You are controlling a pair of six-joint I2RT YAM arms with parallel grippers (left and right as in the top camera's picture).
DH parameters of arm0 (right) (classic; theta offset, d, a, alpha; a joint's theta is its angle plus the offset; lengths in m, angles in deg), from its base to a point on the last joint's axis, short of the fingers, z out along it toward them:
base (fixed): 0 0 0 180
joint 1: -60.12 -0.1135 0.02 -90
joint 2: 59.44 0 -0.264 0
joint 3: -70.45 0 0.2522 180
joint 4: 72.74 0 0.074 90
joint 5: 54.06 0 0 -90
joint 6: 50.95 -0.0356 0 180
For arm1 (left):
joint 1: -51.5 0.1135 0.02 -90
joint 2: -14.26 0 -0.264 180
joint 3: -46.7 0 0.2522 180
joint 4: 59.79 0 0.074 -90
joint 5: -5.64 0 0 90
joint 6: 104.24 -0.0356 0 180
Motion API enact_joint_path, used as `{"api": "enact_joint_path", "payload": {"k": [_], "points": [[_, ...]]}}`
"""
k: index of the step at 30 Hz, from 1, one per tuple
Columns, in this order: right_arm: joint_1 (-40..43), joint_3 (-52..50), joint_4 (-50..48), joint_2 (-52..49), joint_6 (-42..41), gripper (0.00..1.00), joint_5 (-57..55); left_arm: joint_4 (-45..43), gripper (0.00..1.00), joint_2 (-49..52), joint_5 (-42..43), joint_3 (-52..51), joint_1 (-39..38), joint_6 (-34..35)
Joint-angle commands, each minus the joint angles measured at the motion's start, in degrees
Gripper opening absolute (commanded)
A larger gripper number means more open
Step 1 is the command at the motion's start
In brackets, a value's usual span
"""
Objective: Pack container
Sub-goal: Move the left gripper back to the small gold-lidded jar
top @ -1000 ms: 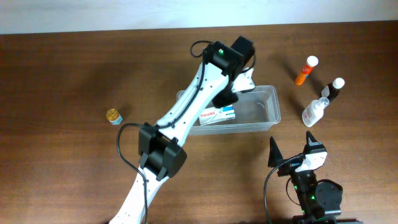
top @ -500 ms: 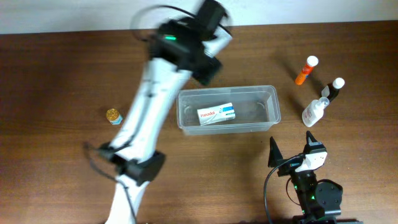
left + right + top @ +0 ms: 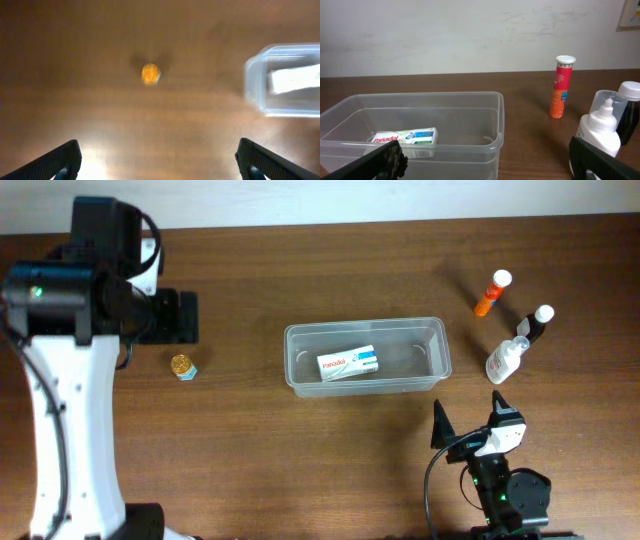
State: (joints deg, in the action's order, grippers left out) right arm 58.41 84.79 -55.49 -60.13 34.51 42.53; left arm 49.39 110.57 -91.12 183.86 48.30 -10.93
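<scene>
The container [image 3: 365,324] is a long clear tub in the middle of the table, and a white Panadol box [image 3: 349,364] lies flat inside it. My left gripper [image 3: 183,318] hangs open and empty at the far left, high over the table near a small gold-lidded jar [image 3: 182,366]. In the left wrist view the jar [image 3: 150,73] is ahead of the open gripper [image 3: 157,161], with the container's end [image 3: 254,85] at the right. My right gripper [image 3: 469,416] stands open near the front edge, facing the container [image 3: 420,96] and the box [image 3: 405,137].
Three bottles stand to the right of the container: an orange tube [image 3: 491,293], a dark bottle with a white cap [image 3: 538,323] and a white nozzle bottle [image 3: 505,360]. In the right wrist view the white bottle [image 3: 600,132] is close to the right finger.
My left arm has swung from over the container to the far left and its gripper has opened. The box stays in the container. The right arm has not moved.
</scene>
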Motion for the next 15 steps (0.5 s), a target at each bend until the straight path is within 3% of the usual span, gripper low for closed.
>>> {"api": "enact_joint_path", "payload": {"k": [1,8,15], "points": [[-0.52,-0.26,0.37,0.37,-0.37,0.98,0.50,-3.39,0.99,1.14,6.64,-8.35,4.15,1.40],[-0.52,-0.26,0.37,0.37,-0.35,0.98,0.50,-12.37,0.99,1.33,7.48,-20.31,9.57,2.27],[-0.52,-0.26,0.37,0.37,-0.35,0.98,0.50,-16.41,0.99,1.88,8.70,-25.44,13.62,2.27]]}}
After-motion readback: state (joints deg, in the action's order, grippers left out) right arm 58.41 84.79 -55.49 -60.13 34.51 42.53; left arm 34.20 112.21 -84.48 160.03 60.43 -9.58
